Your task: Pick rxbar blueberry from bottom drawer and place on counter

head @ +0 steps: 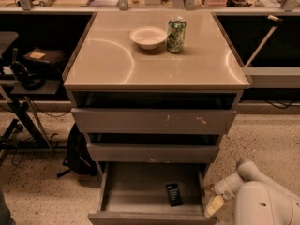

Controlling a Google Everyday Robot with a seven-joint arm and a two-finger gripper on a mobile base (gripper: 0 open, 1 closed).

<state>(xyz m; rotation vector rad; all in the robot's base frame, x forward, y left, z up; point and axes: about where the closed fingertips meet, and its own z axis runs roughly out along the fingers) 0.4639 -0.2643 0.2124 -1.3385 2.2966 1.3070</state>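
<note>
The white arm comes in at the lower right corner of the view, its bulky rounded forearm filling that corner with a rounded joint above it. From that joint a slimmer white wrist reaches leftward and down. It ends in the tool, a pale yellowish tip pointing downward, low and just left of the forearm.

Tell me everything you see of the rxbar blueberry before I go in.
The rxbar blueberry is a small, flat, near-black wrapped bar with pale print near its far end. It lies flat on the floor of the open bottom drawer, right of centre, long side running front to back. Nothing else touches it. The gripper hangs outside the drawer's right front corner, apart from the bar.
</note>
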